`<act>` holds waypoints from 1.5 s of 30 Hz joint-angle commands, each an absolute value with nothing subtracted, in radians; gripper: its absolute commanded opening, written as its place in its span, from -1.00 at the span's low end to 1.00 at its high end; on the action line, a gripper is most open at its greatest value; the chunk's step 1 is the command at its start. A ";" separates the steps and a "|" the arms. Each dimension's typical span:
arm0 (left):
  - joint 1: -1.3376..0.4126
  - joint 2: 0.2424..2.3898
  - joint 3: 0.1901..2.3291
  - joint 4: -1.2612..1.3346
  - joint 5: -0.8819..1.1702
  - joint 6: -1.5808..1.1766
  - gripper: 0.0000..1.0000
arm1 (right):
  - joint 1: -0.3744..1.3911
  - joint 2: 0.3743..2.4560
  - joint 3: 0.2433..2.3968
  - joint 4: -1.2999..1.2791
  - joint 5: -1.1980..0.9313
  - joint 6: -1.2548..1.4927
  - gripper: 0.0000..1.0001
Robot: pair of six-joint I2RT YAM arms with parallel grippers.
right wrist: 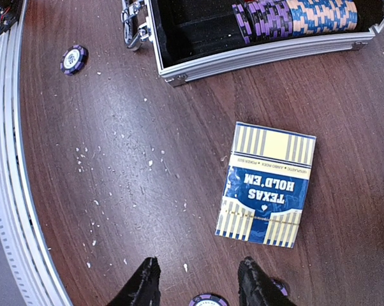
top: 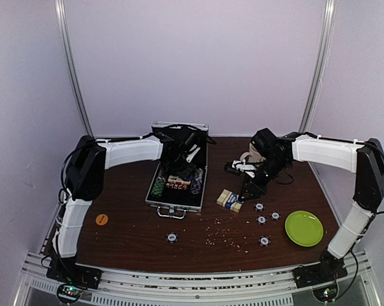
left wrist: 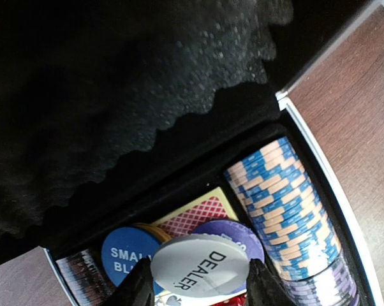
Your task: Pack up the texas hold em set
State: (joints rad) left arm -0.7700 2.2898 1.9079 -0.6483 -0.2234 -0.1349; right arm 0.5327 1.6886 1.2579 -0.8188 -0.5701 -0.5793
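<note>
The silver case [top: 193, 202] lies open at the table's middle with its lid up. My left gripper [top: 183, 167] is over its inside, shut on a white "DEALER" disc [left wrist: 201, 263]. Below the disc lie a blue disc [left wrist: 123, 251], a purple disc [left wrist: 238, 232], a red-backed deck [left wrist: 195, 213] and rows of chips [left wrist: 286, 205]. My right gripper [right wrist: 195, 280] is open and empty over bare table, with the blue-cream card deck [right wrist: 266, 185] just left of it, and both also show in the top view [top: 229, 199]. A dark chip [right wrist: 208, 299] lies between the fingers.
Several dark chips lie loose right of the deck [top: 261, 219], and one lies in front of the case [top: 172, 237]. An orange disc [top: 101, 218] is at the left. The lime green plate [top: 303, 228] is at the right, and the cream mug [top: 248, 157] is behind the right gripper. White crumbs dot the table.
</note>
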 commanded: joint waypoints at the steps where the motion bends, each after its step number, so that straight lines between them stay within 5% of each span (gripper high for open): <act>1: -0.762 2.304 1.927 -0.632 -0.202 -0.131 -0.41 | 0.538 1.701 1.282 -0.824 -0.553 -0.584 -0.15; 18: -0.761 2.264 1.899 -0.621 -0.206 -0.157 0.07 | 0.538 1.715 1.290 -0.834 -0.576 -0.574 -0.15; 33: -0.781 1.735 1.364 -0.537 -0.204 -0.233 0.19 | 0.541 1.718 1.290 -0.839 -0.570 -0.587 -0.14; 45: -0.629 1.474 0.977 -0.811 -0.353 -0.561 0.42 | 0.548 1.720 1.295 -0.854 -0.588 -0.599 -0.14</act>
State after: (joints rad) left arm -0.7467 1.5448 1.0763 -0.7021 -0.3050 -0.3882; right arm 0.5392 1.7168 1.2728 -0.8425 -0.5690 -0.5816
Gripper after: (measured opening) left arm 0.704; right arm 0.429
